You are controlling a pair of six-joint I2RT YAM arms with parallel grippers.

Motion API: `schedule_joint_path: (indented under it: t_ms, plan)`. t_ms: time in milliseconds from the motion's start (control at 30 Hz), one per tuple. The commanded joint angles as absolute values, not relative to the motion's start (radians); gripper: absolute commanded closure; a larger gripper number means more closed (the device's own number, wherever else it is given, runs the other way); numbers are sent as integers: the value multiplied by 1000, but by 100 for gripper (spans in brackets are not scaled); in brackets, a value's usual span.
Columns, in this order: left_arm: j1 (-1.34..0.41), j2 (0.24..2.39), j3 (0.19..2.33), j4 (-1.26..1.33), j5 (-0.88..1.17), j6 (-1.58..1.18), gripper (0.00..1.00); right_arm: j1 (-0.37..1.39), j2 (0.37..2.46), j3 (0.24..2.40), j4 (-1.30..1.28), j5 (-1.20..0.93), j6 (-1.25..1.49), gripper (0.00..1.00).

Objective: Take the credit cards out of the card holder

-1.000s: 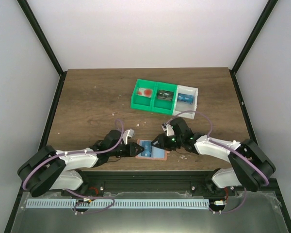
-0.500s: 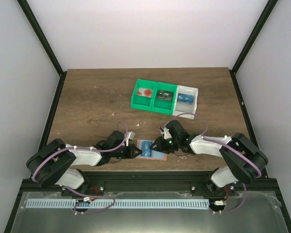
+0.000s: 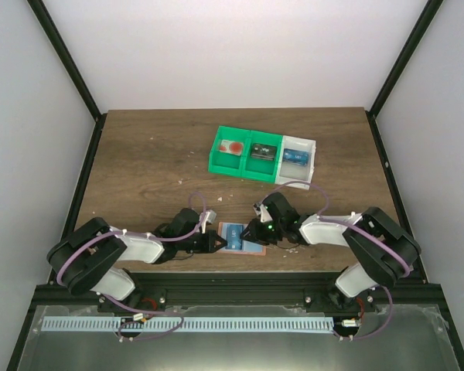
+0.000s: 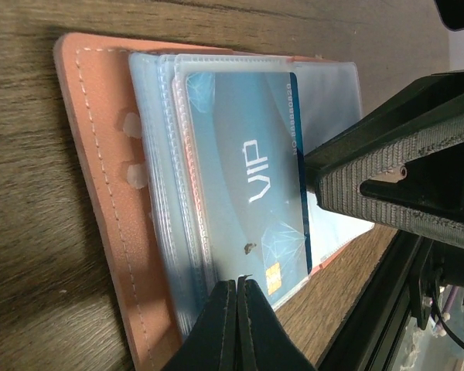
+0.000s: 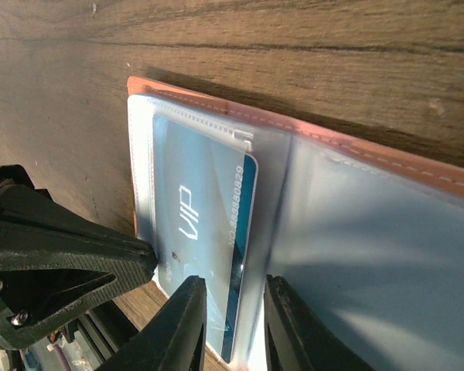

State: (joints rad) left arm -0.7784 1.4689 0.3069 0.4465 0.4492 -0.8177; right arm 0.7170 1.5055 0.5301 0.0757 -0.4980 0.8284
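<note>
The card holder (image 3: 242, 238) lies open and flat on the table (image 3: 147, 154), close to its near edge, between the two hands. A blue credit card (image 4: 247, 178) marked VIP sits in the top clear sleeve, with more sleeves stacked under it. The left hand (image 4: 237, 290) is clenched, its tips pressed together at the card's long edge; whether they pinch anything cannot be told. The right hand (image 5: 233, 282) is released, its jaws apart and straddling the card's other long edge. Green and white bins (image 3: 264, 154) stand further back.
</note>
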Motion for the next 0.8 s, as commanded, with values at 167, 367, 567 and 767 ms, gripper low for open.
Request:
schedule_joint_path:
  t_ms: [167, 367, 567, 767]
  plan:
    - [-773, 1476, 301, 470, 443, -803, 100, 728, 1530, 534, 136, -491, 834, 86]
    - [-774, 1475, 299, 472, 443, -807, 100, 729, 1538, 519, 171, -504, 842, 88]
    - [-775, 1481, 300, 477, 443, -807, 100, 729, 1546, 513, 187, -514, 845, 90]
    - [-774, 1482, 298, 476, 443, -808, 100, 729, 1550, 501, 211, -526, 849, 99]
